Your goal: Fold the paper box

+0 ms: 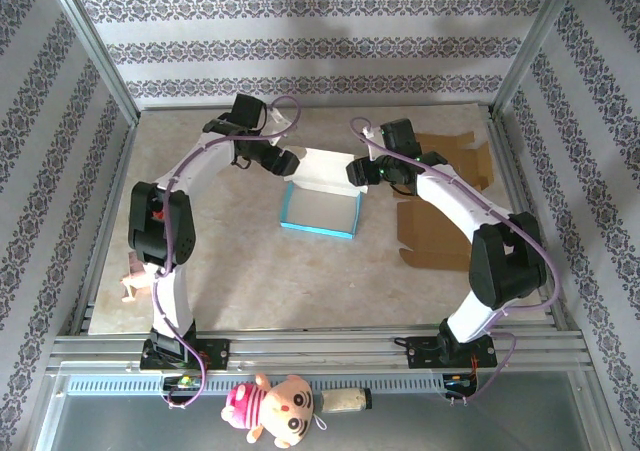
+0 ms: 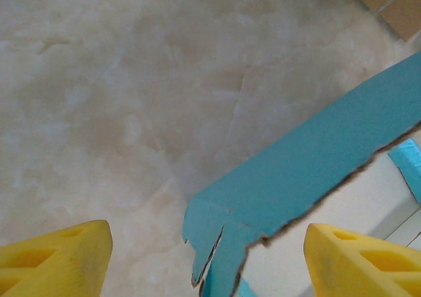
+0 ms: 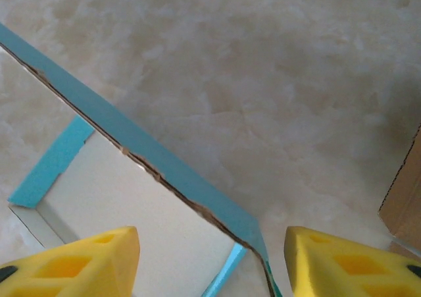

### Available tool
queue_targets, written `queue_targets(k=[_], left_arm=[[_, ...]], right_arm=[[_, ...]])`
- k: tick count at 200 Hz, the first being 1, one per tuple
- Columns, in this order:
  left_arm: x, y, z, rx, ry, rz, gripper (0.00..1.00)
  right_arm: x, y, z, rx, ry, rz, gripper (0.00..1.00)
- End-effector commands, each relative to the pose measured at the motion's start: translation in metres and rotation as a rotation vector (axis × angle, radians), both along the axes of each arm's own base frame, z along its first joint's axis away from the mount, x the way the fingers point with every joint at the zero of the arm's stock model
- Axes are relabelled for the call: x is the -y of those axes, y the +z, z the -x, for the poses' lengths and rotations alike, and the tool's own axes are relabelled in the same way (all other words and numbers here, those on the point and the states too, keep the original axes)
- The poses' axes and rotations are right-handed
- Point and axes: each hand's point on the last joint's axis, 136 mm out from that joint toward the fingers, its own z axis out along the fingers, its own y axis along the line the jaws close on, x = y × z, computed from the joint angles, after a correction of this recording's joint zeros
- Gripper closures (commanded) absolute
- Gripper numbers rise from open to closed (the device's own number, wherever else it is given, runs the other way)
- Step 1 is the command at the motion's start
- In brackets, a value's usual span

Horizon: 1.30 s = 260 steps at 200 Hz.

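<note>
1. Nearest me, well to the near side of the paper box (image 1: 318, 229): a pink-and-tan plush toy (image 1: 275, 411) lies on the rail strip in front of the arm bases.
2. Near-left of the box, at the edge of the table (image 1: 250, 281): a small pink toy (image 1: 133, 286), well apart from the box.
3. The box sits mid-table between the two arms, open side up. It is blue outside and white inside, its near wall is upright, and a white flap extends from its far side.
4. Right of the box: a flat brown cardboard sheet (image 1: 425, 236), near but not touching.
5. At the box's far-left corner: the left gripper (image 2: 207, 244), released. Its yellow fingers (image 2: 59, 254) stand wide apart, and a blue wall with a ragged edge lies between them. I see no contact with either finger.
6. At the box's far-right corner: the right gripper (image 3: 210, 244), likewise unclenched. The wall's top edge runs between its fingers (image 3: 348, 257), clear of both.
7. Beyond the box: a striped patterned wall (image 1: 310, 46).
</note>
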Motion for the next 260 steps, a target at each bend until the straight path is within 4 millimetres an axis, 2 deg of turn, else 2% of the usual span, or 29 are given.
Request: queue_targets(k=[1, 64, 91, 108, 177, 219, 260], left_arm=[[0.001, 0.0, 0.008, -0.047, -0.032, 0.011, 0.27], [0.008, -0.003, 0.009, -0.076, -0.04, 0.022, 0.45], [0.008, -0.004, 0.011, -0.092, -0.028, 0.023, 0.58], [0.01, -0.005, 0.013, -0.104, -0.009, 0.014, 0.66], [0.016, -0.014, 0.02, -0.169, 0.144, 0.036, 0.84], [0.021, -0.014, 0.026, -0.176, 0.242, 0.092, 0.9], [0.029, -0.015, 0.036, -0.18, 0.285, 0.134, 0.91]], right_arm=[[-0.003, 0.003, 0.002, -0.009, 0.007, -0.005, 0.45], [0.004, -0.006, 0.005, -0.043, -0.03, 0.02, 0.53], [0.005, -0.007, 0.006, -0.057, -0.05, 0.011, 0.58], [0.004, -0.009, 0.006, -0.071, -0.066, 0.001, 0.61], [-0.003, -0.014, 0.011, -0.113, -0.115, -0.024, 0.75], [-0.008, -0.016, 0.012, -0.126, -0.137, -0.049, 0.78], [-0.012, -0.012, 0.014, -0.12, -0.162, -0.073, 0.79]])
